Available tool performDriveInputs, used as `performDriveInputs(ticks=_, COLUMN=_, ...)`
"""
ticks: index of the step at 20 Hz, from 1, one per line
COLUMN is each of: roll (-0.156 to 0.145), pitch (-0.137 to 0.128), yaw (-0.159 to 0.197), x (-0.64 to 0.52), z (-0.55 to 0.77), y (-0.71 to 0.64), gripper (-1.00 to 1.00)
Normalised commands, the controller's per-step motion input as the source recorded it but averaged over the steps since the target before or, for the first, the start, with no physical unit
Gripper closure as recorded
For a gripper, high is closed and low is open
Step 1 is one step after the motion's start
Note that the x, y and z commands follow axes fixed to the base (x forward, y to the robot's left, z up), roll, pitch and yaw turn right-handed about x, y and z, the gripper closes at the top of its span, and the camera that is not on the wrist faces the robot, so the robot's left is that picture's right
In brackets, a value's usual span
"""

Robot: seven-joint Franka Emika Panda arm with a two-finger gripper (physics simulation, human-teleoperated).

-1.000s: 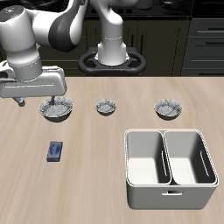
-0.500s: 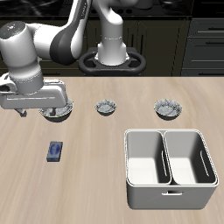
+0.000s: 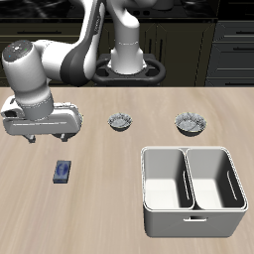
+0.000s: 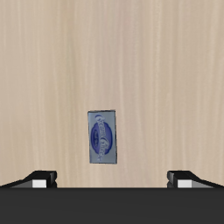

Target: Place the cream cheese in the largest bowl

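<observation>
The cream cheese (image 3: pixel 63 172) is a small flat blue box with a pale label, lying on the wooden table on its left side. In the wrist view it (image 4: pixel 103 136) lies between my fingertips (image 4: pixel 39 178) and a little ahead of them. My gripper (image 3: pixel 52 136) is open and empty, hanging above the table just behind the box. My hand covers the spot where the largest bowl stood in the earlier frames, so that bowl is hidden now.
Two smaller speckled bowls (image 3: pixel 121 122) (image 3: pixel 190 123) stand in a row farther back. A white two-compartment bin (image 3: pixel 191 189) sits near the front edge, well away from the box. The robot base (image 3: pixel 127 62) is at the back.
My arm has swung forward and down to in front of the largest bowl, closer to the cream cheese. The hand now hides that bowl. The jaws stay open.
</observation>
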Motion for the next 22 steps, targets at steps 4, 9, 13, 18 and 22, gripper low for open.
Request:
performDriveInputs(ticks=4, roll=-0.002, pitch=0.019, yaw=-0.012, x=0.03, z=-0.19, y=0.03, gripper=-1.0)
performDriveInputs(ticks=9, roll=0.006, pitch=0.022, yaw=0.001, x=0.05, z=-0.24, y=0.05, gripper=-1.0)
performDriveInputs(ticks=13, roll=-0.007, pitch=0.029, yaw=-0.007, x=0.02, z=-0.25, y=0.02, gripper=-1.0)
performDriveInputs(ticks=18, roll=-0.004, pitch=0.024, yaw=0.021, x=-0.01, z=-0.26, y=0.12, gripper=-1.0)
performDriveInputs(ticks=22, roll=0.022, pitch=0.016, yaw=0.025, x=-0.02, z=-0.18, y=0.19, gripper=-1.0)
